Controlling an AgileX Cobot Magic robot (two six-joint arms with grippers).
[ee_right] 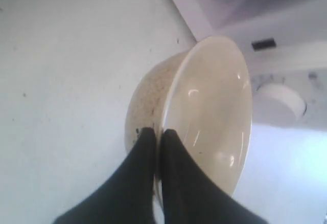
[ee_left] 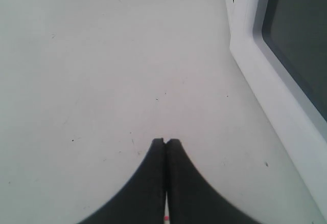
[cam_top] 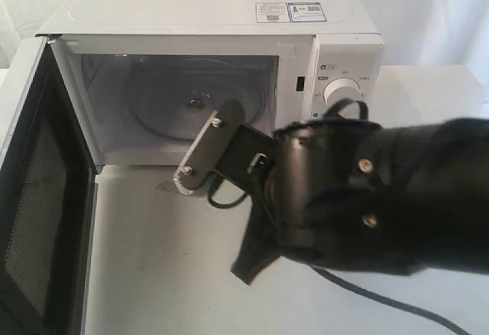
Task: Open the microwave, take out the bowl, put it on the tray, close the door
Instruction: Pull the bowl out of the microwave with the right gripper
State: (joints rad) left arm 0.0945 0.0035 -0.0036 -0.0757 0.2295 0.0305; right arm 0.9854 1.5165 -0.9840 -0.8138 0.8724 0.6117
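The white microwave (cam_top: pixel 206 21) stands at the back with its door (cam_top: pixel 38 197) swung wide open to the left. Only the clear glass turntable (cam_top: pixel 191 98) shows in its cavity. In the right wrist view my right gripper (ee_right: pixel 157 131) is shut on the rim of the cream bowl (ee_right: pixel 204 106), which is tilted on edge above the table just in front of the knob panel (ee_right: pixel 278 101). My right arm (cam_top: pixel 382 197) hides the bowl in the exterior view. My left gripper (ee_left: pixel 166 141) is shut and empty, well above the table beside the door (ee_left: pixel 271 96). The tray is out of view.
White tabletop (cam_top: pixel 168 274) stretches in front of the microwave. A black cable (cam_top: pixel 382 297) trails from the right arm across the table. A metal bracket (cam_top: pixel 206 155) on the arm juts toward the cavity opening.
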